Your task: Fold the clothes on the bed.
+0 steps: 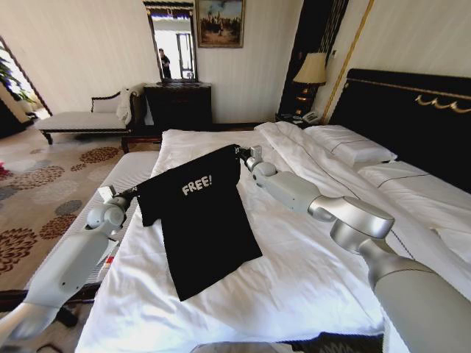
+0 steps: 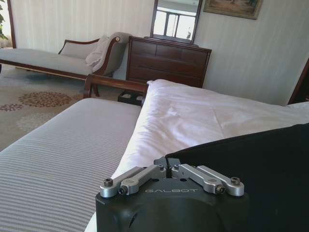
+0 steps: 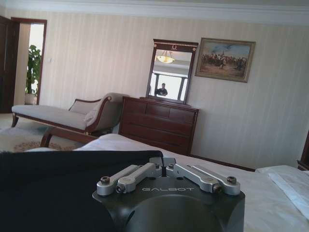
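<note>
A dark wooden dresser (image 1: 179, 104) stood against the pale striped wall (image 1: 88, 44), and everything else in the room sat around it. On top of it rose a framed mirror (image 3: 170, 71) reflecting a ceiling lamp and a bright window. Just beside the mirror hung a gilt-framed painting (image 3: 225, 59). On the dresser's other side was a chaise longue (image 2: 63, 57) with a pale cushion, a light cloth draped over its raised end. Beyond the chaise, a doorway (image 3: 29, 63) opened onto daylight and a potted plant (image 3: 33, 72). The floor in front of the dresser was carpet (image 1: 44, 184) patterned with brown floral medallions. A table lamp (image 1: 311, 72) with a cream shade stood in the corner, well apart from the dresser.
</note>
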You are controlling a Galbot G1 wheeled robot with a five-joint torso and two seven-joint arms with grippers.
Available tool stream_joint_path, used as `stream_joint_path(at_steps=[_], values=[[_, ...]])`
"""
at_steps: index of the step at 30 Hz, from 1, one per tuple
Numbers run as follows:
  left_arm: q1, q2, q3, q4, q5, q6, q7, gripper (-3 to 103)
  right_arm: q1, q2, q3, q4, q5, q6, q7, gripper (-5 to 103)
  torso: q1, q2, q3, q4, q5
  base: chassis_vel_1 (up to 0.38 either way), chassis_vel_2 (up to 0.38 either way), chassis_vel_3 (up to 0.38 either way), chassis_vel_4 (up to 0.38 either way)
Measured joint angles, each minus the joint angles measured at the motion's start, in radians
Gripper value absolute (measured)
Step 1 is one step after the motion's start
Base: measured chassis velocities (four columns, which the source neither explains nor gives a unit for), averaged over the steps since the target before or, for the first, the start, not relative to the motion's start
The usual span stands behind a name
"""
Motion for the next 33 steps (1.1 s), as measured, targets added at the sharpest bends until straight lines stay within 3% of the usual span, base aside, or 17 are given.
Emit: stream_joint_path(at_steps=[13,15,21,27,29,31,33], values=[[0.01,-0.028,-0.003,0.011,0.071,-0.041,0.024,-2,-0.001,0.004,-0.021,-0.011,-0.02,0.03,0.011,-2,0.0,0.0,0.0,0.0003,-0.0001,0.0,0.0,0.0,0.0],[0.013,-0.025,-0.002,0.005,0.072,-0.045,0.024,8,-0.001,0.004,-0.02,-0.007,-0.015,0.036,0.01,8,0.0,0.0,0.0,0.0004,-0.0001,0.0,0.0,0.0,0.0],[0.013,-0.005,-0.007,-0.002,0.071,-0.047,0.023,24,0.0,0.01,-0.019,-0.003,-0.013,0.041,0.007,25,0.0,0.0,0.0,0.0005,-0.0002,0.0,0.0,0.0,0.0],[0.006,0.032,-0.023,-0.001,0.064,-0.047,-0.001,52,0.001,0.014,-0.006,-0.008,-0.033,0.049,0.015,51,0.0,0.0,0.0,0.0002,-0.0002,0.0,0.0,0.0,0.0],[0.006,0.036,-0.025,-0.001,0.063,-0.047,-0.004,57,0.001,0.013,-0.004,-0.008,-0.037,0.051,0.019,51,0.0,0.0,0.0,0.0003,-0.0002,0.0,0.0,0.0,0.0],[0.01,0.055,-0.035,-0.004,0.059,-0.045,-0.01,68,0.002,0.01,0.004,-0.01,-0.056,0.057,0.027,68,0.0,0.0,0.0,0.0004,-0.0002,0.0,0.0,0.0,0.0],[0.015,0.061,-0.039,-0.007,0.057,-0.045,-0.01,68,0.002,0.009,0.008,-0.009,-0.061,0.056,0.029,68,0.0,0.0,0.0,0.0005,-0.0002,0.0,0.0,0.0,0.0]])
